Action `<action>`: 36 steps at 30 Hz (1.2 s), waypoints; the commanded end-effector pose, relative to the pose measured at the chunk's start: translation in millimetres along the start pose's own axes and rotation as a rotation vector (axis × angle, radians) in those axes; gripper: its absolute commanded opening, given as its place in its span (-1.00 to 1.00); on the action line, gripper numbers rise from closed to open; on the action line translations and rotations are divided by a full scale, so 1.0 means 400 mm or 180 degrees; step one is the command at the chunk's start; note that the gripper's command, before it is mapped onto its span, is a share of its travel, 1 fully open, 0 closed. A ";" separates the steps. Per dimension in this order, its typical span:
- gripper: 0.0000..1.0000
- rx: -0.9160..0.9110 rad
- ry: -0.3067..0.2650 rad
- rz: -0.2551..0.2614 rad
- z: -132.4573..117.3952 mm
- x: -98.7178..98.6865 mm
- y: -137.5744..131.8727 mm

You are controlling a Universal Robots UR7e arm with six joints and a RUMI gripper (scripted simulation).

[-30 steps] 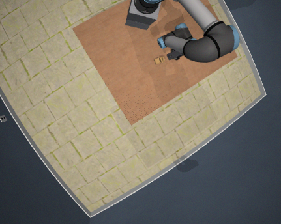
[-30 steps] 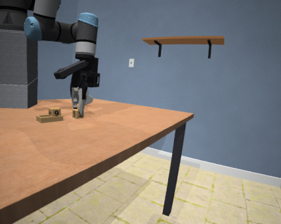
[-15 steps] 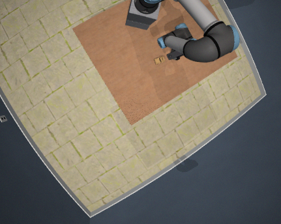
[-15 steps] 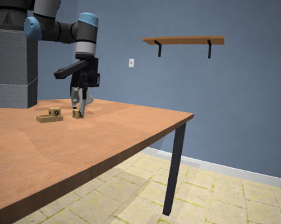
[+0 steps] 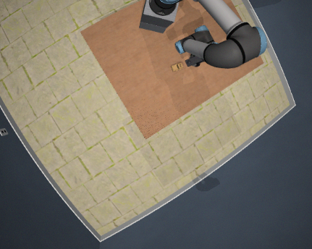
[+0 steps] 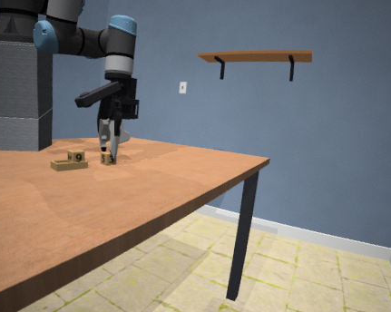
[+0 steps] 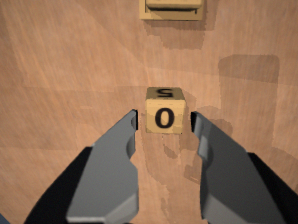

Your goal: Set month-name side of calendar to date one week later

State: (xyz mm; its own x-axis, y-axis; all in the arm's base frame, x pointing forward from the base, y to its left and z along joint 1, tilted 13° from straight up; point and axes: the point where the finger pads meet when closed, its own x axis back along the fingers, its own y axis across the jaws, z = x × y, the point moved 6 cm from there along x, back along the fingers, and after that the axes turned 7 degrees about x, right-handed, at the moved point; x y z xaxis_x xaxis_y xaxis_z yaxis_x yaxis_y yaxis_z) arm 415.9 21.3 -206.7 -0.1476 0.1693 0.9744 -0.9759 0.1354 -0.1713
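A small wooden cube sits on the table beside the tray, with 0 on its top face. A 5 shows on its tray-facing side, and a 3 shows on another side in the exterior view. My gripper is open, its fingertips on either side of this cube with a visible gap at each. The wooden tray holds another cube, which shows a 9 and, on its left side, a small marking too small to read. The tray is cut off in the wrist view.
The wooden table carries everything, with its edge at the right in the exterior view. The arm's grey pedestal stands behind the tray. A wall shelf hangs far off.
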 end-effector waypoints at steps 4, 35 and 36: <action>-0.42 0.0007 0.0000 0.0002 -0.003 0.076 0.001; 1.00 0.0005 -0.0001 0.0007 -0.002 0.209 -0.001; 1.00 0.0005 -0.0001 0.0006 -0.002 0.209 -0.001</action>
State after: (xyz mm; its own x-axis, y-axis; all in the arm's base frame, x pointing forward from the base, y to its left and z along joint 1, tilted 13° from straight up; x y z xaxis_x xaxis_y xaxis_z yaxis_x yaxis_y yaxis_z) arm 404.8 35.1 -125.7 -0.1504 0.1693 0.9740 -0.9753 0.1355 -0.1742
